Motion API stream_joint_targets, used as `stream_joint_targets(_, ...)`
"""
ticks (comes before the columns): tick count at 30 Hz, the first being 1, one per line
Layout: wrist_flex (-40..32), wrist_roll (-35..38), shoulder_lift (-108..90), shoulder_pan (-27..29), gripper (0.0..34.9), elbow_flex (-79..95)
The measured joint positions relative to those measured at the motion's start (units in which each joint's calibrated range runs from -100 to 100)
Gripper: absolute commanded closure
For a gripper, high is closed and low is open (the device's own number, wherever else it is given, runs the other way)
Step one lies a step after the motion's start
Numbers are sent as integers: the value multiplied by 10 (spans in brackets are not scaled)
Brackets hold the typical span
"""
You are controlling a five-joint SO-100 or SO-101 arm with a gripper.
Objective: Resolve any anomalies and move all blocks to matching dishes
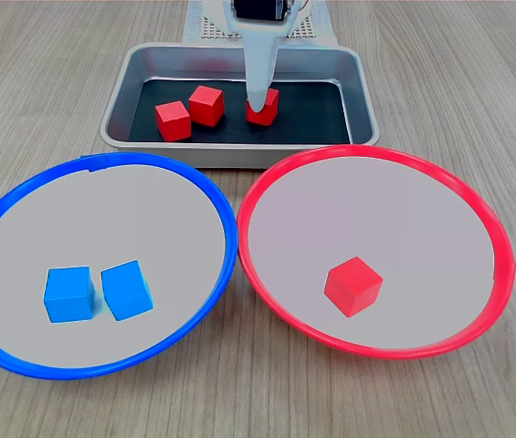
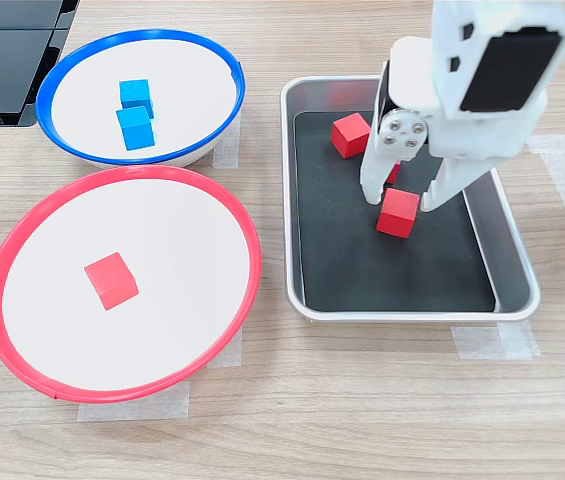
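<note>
Three red blocks lie on the black liner of the grey metal tray: one at the first exterior view's left, one beside it, and one under my gripper. My gripper is open, its white fingers reaching down on either side of that block, which rests on the liner. The arm partly hides another red block. The blue-rimmed dish holds two blue blocks. A single red block sits in the red-rimmed dish.
The two dishes touch rim to rim in front of the tray on a wooden table. The arm's white body overhangs the tray. A black panel lies at the second exterior view's top left. Tape strips hold the tray and dishes down.
</note>
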Motion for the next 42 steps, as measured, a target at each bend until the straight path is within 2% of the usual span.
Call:
stream_joint_targets(8,-24,1,22,0,237,-4)
stream_joint_targets(10,-30,4,27,0,288,3)
stream_joint_targets(13,-41,10,34,0,346,4)
stream_joint_targets(17,-28,31,37,0,348,-19)
stream_joint_targets(20,21,37,38,-10,348,-81)
stream_joint_targets(21,52,40,46,-23,348,-142)
stream_joint_targets(24,79,44,86,-33,348,-266)
stream_joint_targets(27,67,52,172,-62,348,-442)
stream_joint_targets(33,-2,70,292,-84,347,-554)
stream_joint_targets(34,-24,73,314,-91,346,-565)
stream_joint_targets(36,-41,85,349,-96,312,-574)
stream_joint_targets(39,-64,99,377,-90,241,-575)
stream_joint_targets(42,-70,105,375,-96,216,-568)
